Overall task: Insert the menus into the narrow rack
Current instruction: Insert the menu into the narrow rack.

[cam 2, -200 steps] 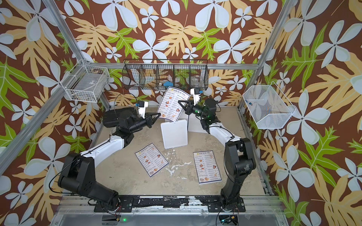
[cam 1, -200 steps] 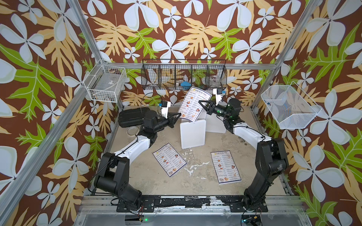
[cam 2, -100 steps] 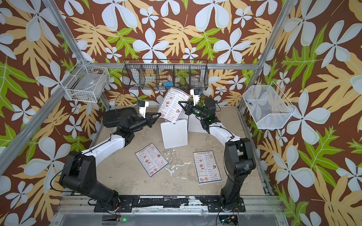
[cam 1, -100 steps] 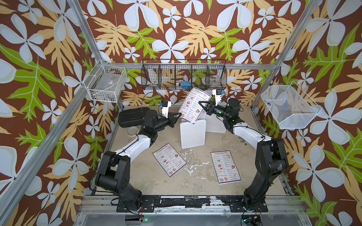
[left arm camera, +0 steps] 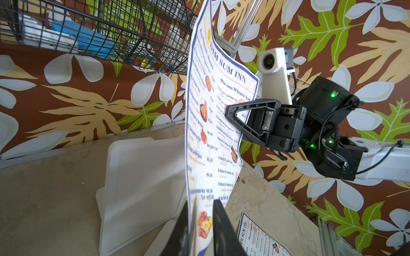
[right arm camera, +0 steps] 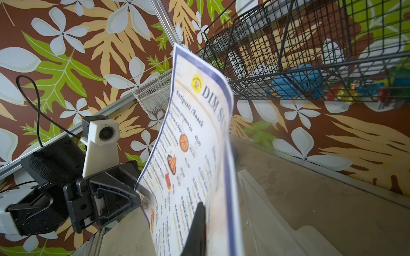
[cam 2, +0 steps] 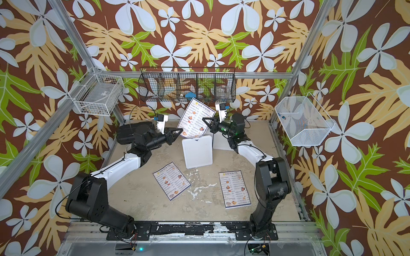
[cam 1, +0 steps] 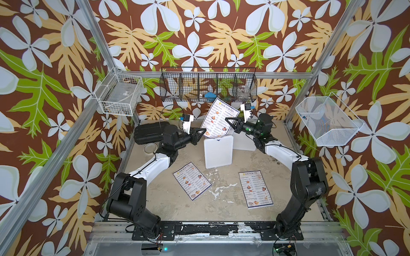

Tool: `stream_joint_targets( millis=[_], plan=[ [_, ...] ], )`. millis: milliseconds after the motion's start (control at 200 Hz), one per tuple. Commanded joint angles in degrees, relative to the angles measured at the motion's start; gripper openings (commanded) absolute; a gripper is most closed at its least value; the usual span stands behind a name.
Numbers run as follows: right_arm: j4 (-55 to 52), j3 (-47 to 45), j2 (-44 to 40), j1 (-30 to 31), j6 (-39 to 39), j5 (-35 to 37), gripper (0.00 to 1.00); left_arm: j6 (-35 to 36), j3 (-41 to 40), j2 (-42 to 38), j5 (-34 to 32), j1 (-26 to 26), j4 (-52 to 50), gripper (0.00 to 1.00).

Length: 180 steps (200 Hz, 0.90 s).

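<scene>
One menu [cam 1: 218,119] stood tilted over the rack [cam 1: 218,153], its lower edge at the rack's top rim and its top corner close under the black basket [cam 1: 208,86]. The right gripper [cam 1: 227,120] pinched the sheet's right edge, jaws pressed together. The left gripper [cam 1: 203,130] straddled the lower left corner. Top views hid that gap, but the left wrist view showed those jaws slightly spread around the sheet. A left menu [cam 1: 192,180] and a right menu [cam 1: 255,189] lay flat on the table [cam 1: 168,199], well apart, with bare tabletop between them.
</scene>
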Motion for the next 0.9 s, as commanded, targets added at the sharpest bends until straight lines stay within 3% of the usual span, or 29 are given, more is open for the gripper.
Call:
stream_joint_targets(
  millis=[0,130,340,671,896],
  plan=[
    [0.5,-0.3,-0.3,-0.1,-1.2,-1.5,0.0,0.3,-0.5,-0.5,0.0,0.1,1.1,0.34],
    [0.2,-0.8,-0.7,-0.5,-2.0,-1.5,0.0,0.6,-1.6,-1.2,-1.1,0.1,1.8,0.51],
    [-0.9,0.5,0.2,-1.2,-2.3,1.6,0.0,1.7,-5.9,-4.1,-2.3,0.1,3.3,0.64],
    [-2.5,-0.7,-0.4,-1.2,-4.8,1.3,0.0,1.3,-19.9,-7.6,-4.0,0.0,10.5,0.63],
    [-4.7,-1.0,-1.5,-1.2,-7.7,1.7,0.0,2.7,-21.7,-5.4,-4.7,-1.8,11.4,0.61]
  ],
)
